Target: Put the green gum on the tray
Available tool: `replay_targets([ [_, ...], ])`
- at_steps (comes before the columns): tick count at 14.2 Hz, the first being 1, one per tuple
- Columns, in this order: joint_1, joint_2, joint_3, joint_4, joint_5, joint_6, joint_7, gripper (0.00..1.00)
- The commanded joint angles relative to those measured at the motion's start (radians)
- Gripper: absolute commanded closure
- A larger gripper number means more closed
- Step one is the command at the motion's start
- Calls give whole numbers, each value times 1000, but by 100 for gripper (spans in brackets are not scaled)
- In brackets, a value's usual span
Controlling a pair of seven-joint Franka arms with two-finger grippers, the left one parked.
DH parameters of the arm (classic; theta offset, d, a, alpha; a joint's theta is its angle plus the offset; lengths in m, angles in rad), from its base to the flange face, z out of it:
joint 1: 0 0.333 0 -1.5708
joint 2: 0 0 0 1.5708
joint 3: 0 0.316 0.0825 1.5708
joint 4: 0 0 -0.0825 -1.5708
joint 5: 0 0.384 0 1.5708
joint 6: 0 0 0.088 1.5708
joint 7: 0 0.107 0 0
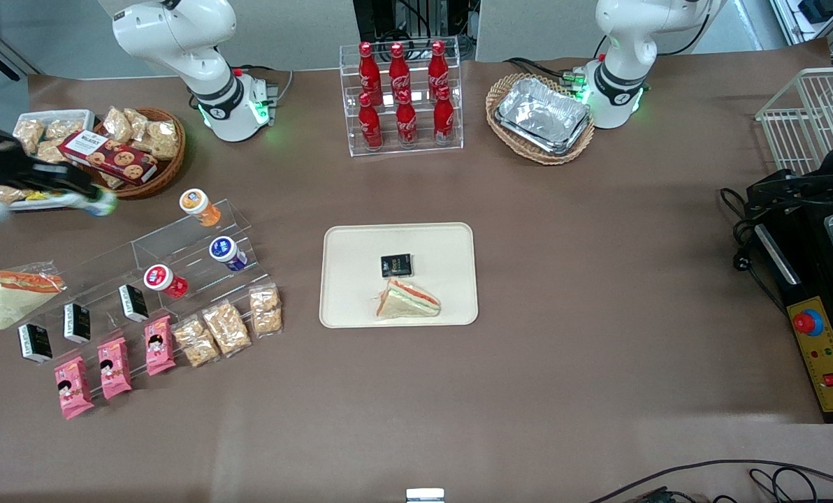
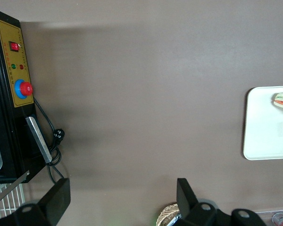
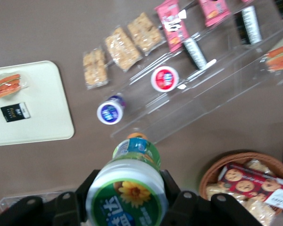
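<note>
Front view: at the left edge the gripper (image 1: 98,202) is clamped on the gum (image 1: 88,201), raised over the table near the basket (image 1: 168,168); the tray (image 1: 346,279) sits mid-frame with a sandwich (image 1: 408,300); right wrist view: fingers (image 3: 172,188) flank the gum (image 3: 127,195).

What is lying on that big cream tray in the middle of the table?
On the tray lie a wrapped triangular sandwich and a small black packet. Whatever is under them is hidden. The green gum isn't there; the pincer holds it at the working arm's end.
</note>
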Motion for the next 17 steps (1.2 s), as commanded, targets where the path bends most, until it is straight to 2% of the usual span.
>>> replay_targets([
  [1,161,29,19,-12,13,47,215,47],
  [7,417,30,19,-265,13,391,499,47],
  [10,453,82,21,-340,28,552,517,47],
  [12,486,145,19,-362,97,642,517,47],
  [17,526,320,22,-386,102,819,506,47],
])
